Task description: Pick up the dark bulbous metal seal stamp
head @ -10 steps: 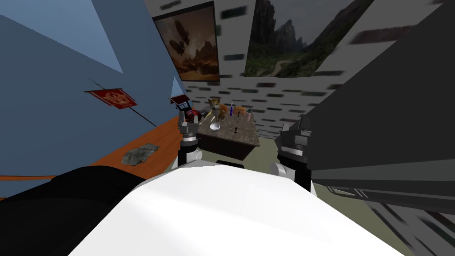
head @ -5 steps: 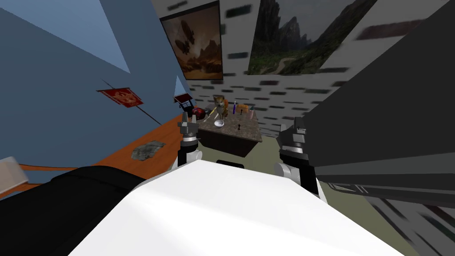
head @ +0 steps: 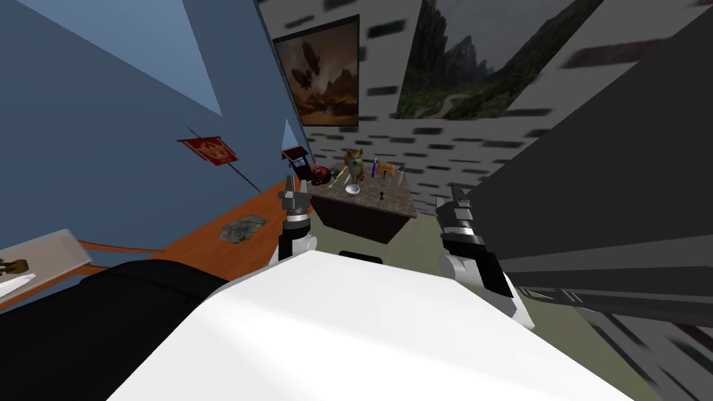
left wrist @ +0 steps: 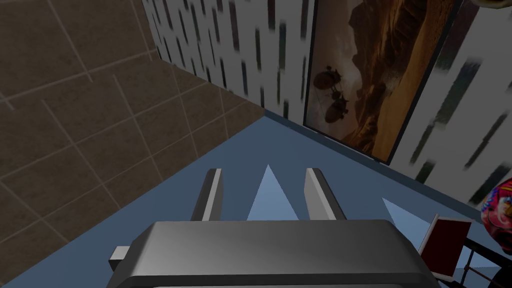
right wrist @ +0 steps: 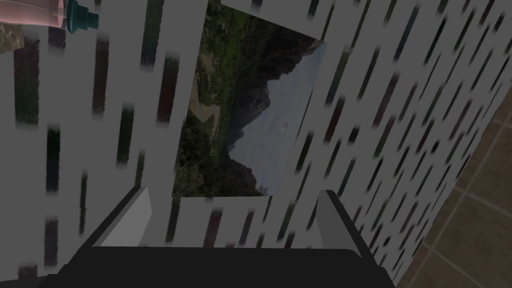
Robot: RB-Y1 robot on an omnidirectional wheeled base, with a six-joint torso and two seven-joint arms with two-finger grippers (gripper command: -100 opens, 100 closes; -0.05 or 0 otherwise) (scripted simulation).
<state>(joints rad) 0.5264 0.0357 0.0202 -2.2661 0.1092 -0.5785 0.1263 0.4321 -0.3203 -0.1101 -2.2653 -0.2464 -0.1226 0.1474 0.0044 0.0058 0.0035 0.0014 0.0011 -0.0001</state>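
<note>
My view has swung, so the room sits further right, and the right arm has shifted. The stamp [head: 383,195] stands on the far table [head: 400,206], right of the bowl [head: 352,189], well apart from both grippers. Left gripper [left wrist: 265,172] and right gripper [right wrist: 235,192] are both released, grasping nothing

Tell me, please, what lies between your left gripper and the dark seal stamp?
In the head view, a white bowl on the table lies between the left gripper and the seal stamp.
</note>
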